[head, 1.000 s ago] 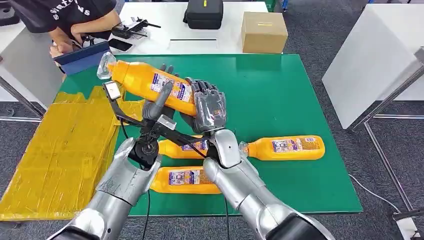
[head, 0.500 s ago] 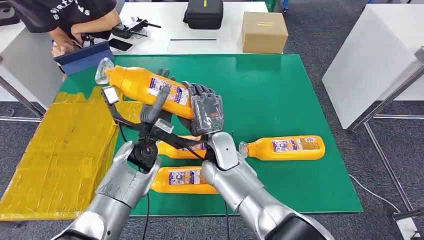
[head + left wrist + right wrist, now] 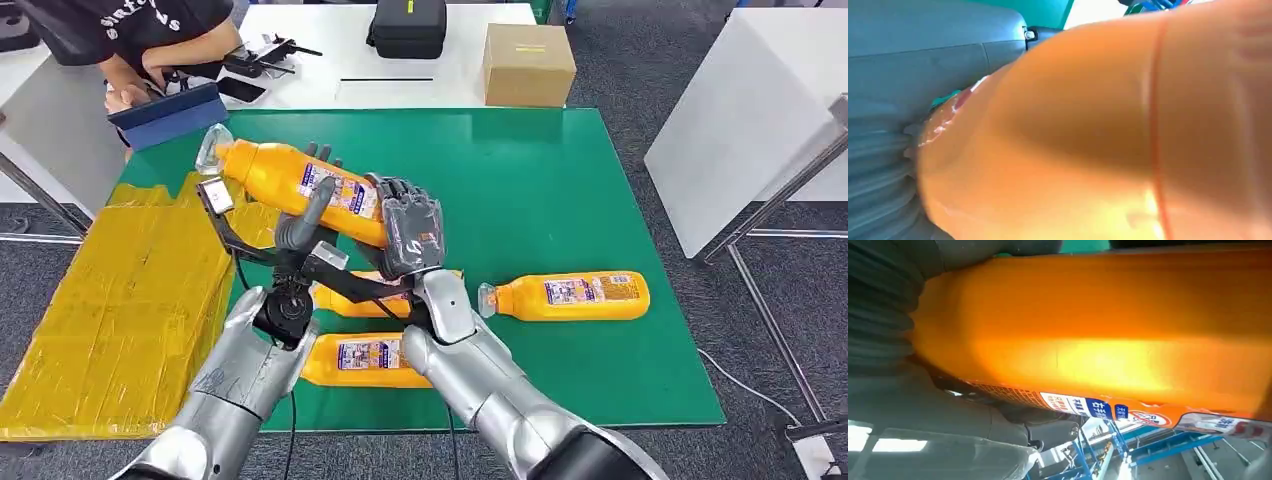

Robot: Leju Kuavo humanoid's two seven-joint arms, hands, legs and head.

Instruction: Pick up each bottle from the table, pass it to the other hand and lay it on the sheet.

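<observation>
The right robot hand grips one orange bottle point(image 3: 300, 185) aloft, with the left robot hand point(image 3: 310, 215) open beside it. Handover seems underway; next, right must release toward the yellow sheet point(image 3: 120, 300) at nine o'clock.

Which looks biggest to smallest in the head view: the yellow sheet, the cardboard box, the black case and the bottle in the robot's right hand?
1. Yellow sheet, by far the largest.
2. Held bottle: it looks longer than the box, but it is raised nearer the camera, so that is unsure.
3. Cardboard box.
4. Black case, only slightly smaller and partly cut off.
</observation>
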